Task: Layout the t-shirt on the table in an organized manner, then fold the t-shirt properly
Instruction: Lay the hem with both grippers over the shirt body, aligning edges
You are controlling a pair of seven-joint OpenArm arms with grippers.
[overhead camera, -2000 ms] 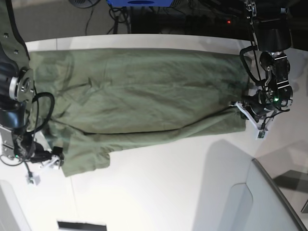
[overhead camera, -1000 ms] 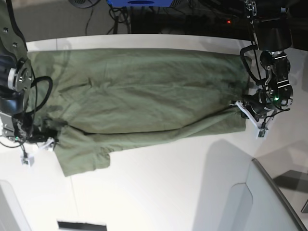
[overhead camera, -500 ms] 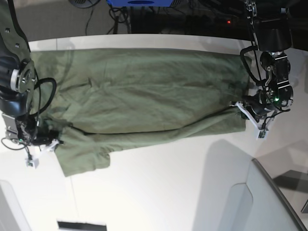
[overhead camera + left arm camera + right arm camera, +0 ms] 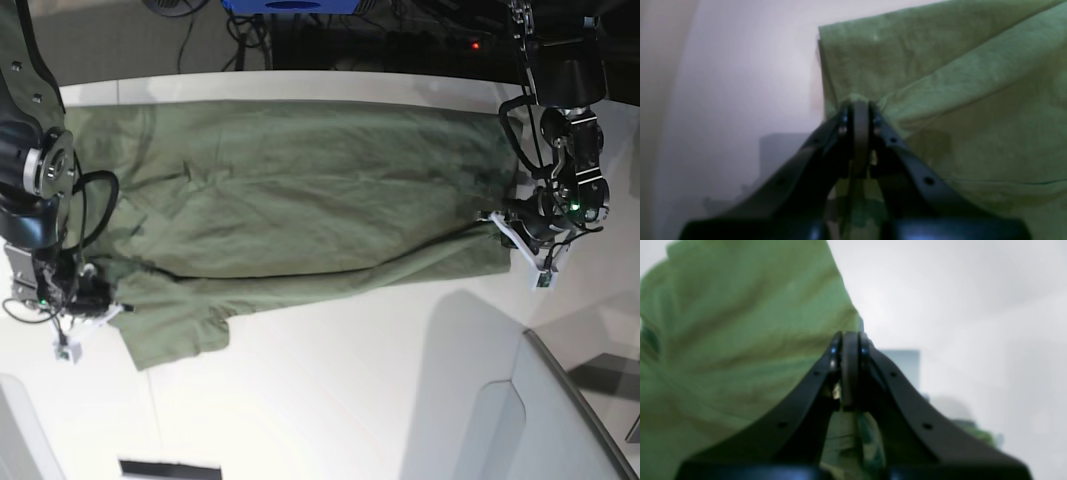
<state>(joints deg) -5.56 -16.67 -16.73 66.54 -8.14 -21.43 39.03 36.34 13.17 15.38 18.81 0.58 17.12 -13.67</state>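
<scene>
The olive-green t-shirt [image 4: 300, 190] lies spread lengthwise on the white table [image 4: 350, 380], with a long crease along its near side and a sleeve flap at the lower left. My left gripper [image 4: 503, 222] is at the shirt's right end, shut on the hem corner. In the left wrist view its jaws [image 4: 860, 108] meet on a pinch of the cloth [image 4: 973, 100]. My right gripper [image 4: 105, 300] sits at the shirt's left edge near the sleeve. The right wrist view shows its jaws [image 4: 850, 336] shut on the fabric's edge [image 4: 723, 340], with bare table [image 4: 957, 290] beyond.
A grey angled panel [image 4: 560, 420] rises at the lower right of the table. A black strip [image 4: 170, 467] lies near the bottom edge. Cables and a blue object [image 4: 290, 5] sit beyond the table's far edge.
My right gripper has gone from open to shut on the shirt's left edge, after sliding in from the lower sleeve corner. The left gripper and the hem have stayed still.
</scene>
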